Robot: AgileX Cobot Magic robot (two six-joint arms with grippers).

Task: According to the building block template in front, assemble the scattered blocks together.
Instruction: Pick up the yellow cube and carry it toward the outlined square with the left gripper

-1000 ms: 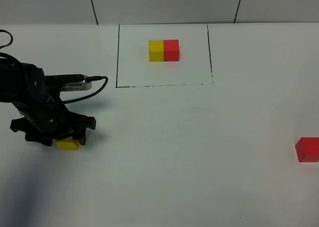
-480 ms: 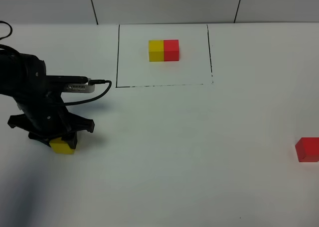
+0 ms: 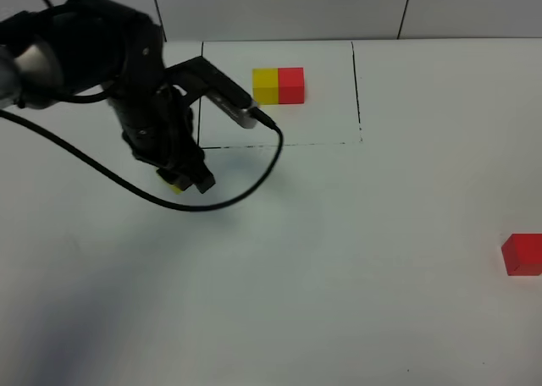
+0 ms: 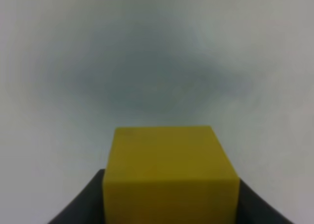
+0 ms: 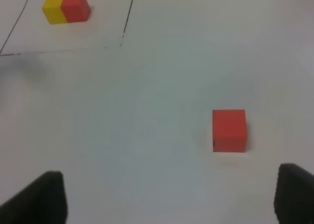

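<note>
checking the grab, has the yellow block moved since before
Yes. Held in the left gripper, the yellow block moved right and back, nearly to the template's frame.

soft, even light on a pale bench, no glare
exterior view crisp, but the left arm is slightly blurred and casts a broad faint shadow toward 7 o'clock; left wrist view hazy, the yellow cube soft-edged over a dim grey shadow patch; right wrist view slightly soft.

Yellow cube mostly behind L claw
</note>
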